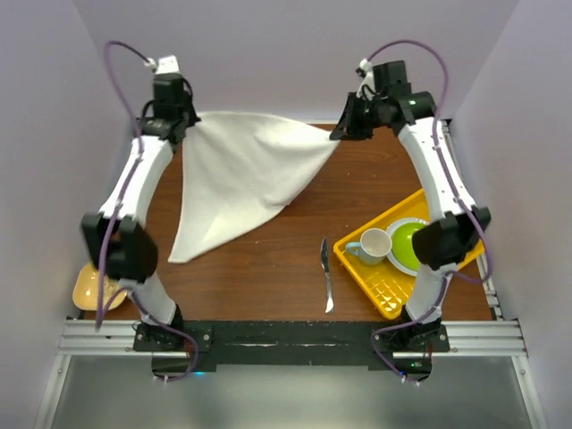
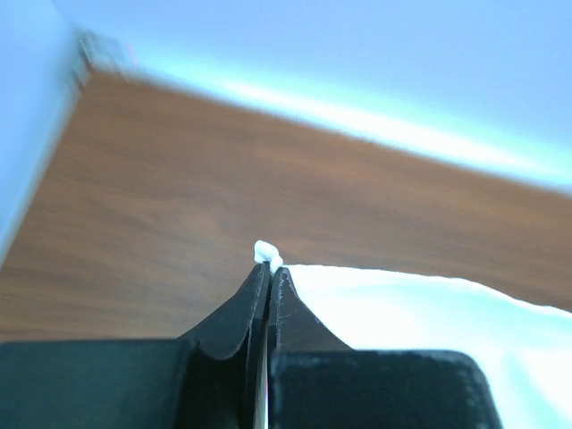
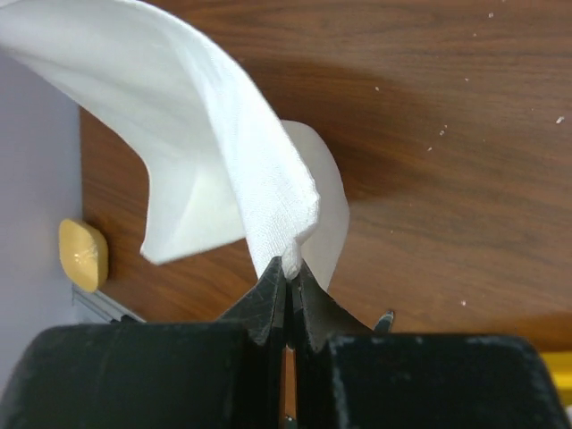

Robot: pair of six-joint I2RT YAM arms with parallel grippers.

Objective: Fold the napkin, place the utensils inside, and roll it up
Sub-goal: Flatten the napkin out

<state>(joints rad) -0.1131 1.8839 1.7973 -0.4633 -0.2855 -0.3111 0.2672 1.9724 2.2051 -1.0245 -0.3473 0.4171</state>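
Left tool (image 2: 270, 270) and right tool (image 3: 288, 268) each clamp the soft white napkin (image 1: 241, 174) (triangular drape).

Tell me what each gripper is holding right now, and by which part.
Both hold the napkin. The left gripper pinches one corner tip, and the right gripper pinches another corner, bunched. The cloth hangs between them.

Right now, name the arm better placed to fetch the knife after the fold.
Right, probably. The knife lies beside the yellow tray, near the base of the right arm, farther from the left arm. Both jaws grip napkin corners, so it must release first.
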